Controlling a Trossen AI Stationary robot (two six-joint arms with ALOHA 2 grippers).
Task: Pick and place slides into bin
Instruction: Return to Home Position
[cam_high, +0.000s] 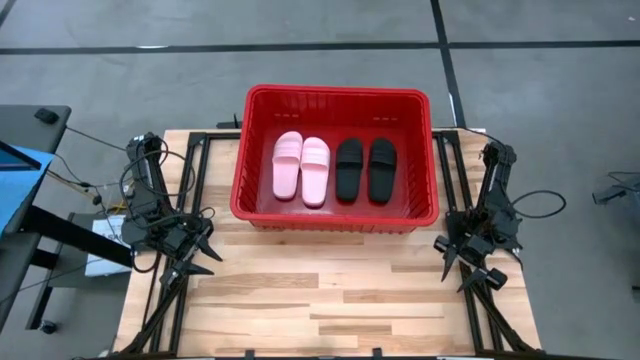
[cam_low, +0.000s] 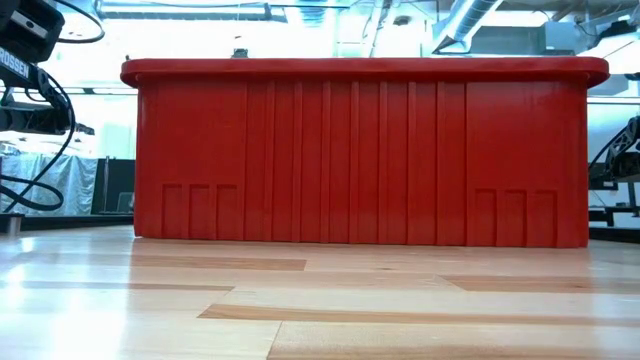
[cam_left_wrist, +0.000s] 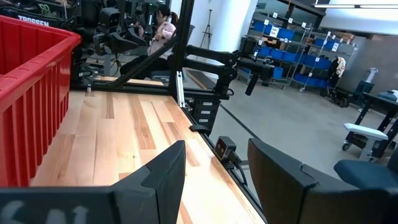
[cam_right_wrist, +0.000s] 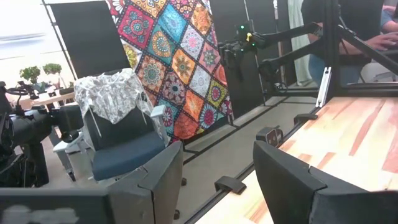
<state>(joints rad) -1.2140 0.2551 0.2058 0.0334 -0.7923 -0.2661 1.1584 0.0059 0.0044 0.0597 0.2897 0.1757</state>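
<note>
Left hand (cam_high: 203, 255) is parked at its own edge of the surface (cam_high: 330, 290), fingers (cam_left_wrist: 168, 171) partly open and nothing between them. The right hand (cam_high: 455, 262) mirrors it on the far side, released too and gripping nothing. Wooden planks run between the pair. Just ahead and inward of both hands stands the bin (cam_high: 338, 92), its red wall close beside the left hand in that wrist view. Inside lie the slides, side by side on the floor of the bin: the pink pair (cam_high: 301, 168) nearer the left hand, the black pair (cam_high: 366, 170) nearer the right. They look light, foamy and bendy, likely grippy rather than slick. If one needed lifting, the wide strap is my pick, a finger under the arch, or a pinch across the sole's edge.
</note>
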